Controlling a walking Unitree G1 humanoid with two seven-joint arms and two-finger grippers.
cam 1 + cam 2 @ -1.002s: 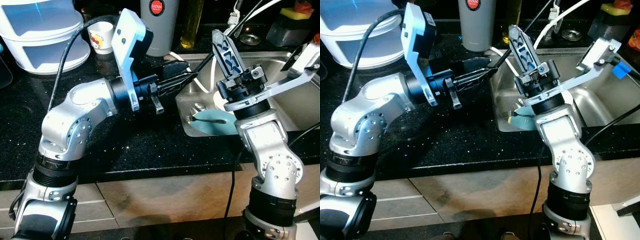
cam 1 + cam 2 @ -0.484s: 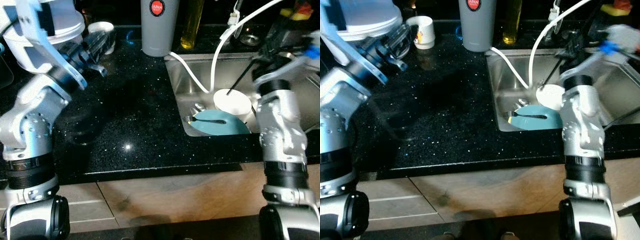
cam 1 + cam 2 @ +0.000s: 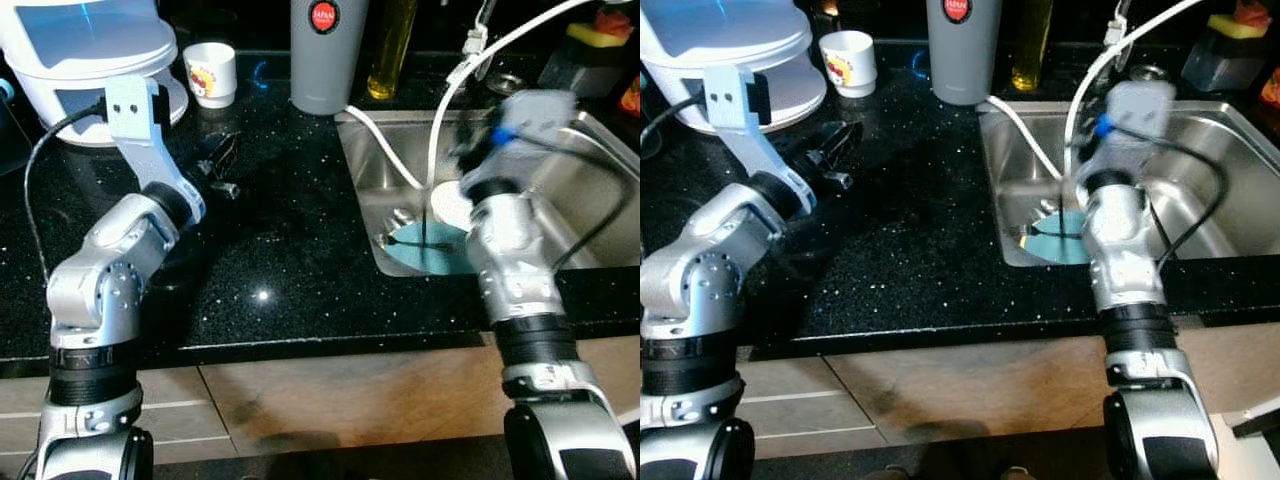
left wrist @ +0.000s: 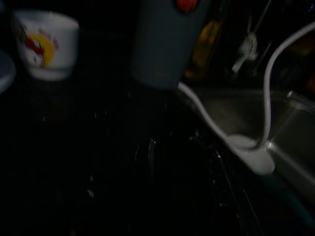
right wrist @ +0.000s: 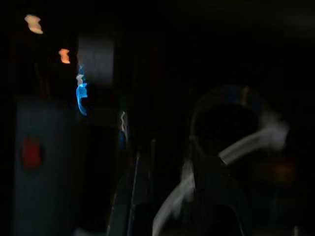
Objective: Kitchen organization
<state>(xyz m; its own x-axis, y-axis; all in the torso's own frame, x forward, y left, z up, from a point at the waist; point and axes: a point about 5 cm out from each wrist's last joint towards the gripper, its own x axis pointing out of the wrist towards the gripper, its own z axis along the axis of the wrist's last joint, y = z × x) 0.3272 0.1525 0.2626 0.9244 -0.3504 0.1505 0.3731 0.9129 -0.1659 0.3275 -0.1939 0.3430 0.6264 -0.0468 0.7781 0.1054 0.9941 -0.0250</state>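
Both your arms have swung since a second ago: then their claws were close together by the sink's far left corner, now they sit apart. Your left claw (image 3: 218, 160) hovers low over the black speckled tabletop (image 3: 290, 240), pointing toward the grey canister (image 3: 328, 55) and the small white cup (image 3: 211, 73); its fingers stand apart, holding nothing. Your right arm is blurred over the steel sink (image 3: 590, 200), and you cannot tell how the right claw stands. In the sink, a light blue plate (image 3: 425, 250) lies flat at the near left corner. A dark fork (image 3: 412, 240) rests on it, long axis running across the sink, tined end toward the sink's left wall. A white bowl (image 3: 447, 203) sits just behind the plate, with a white hose (image 3: 395, 155) dropping to it.
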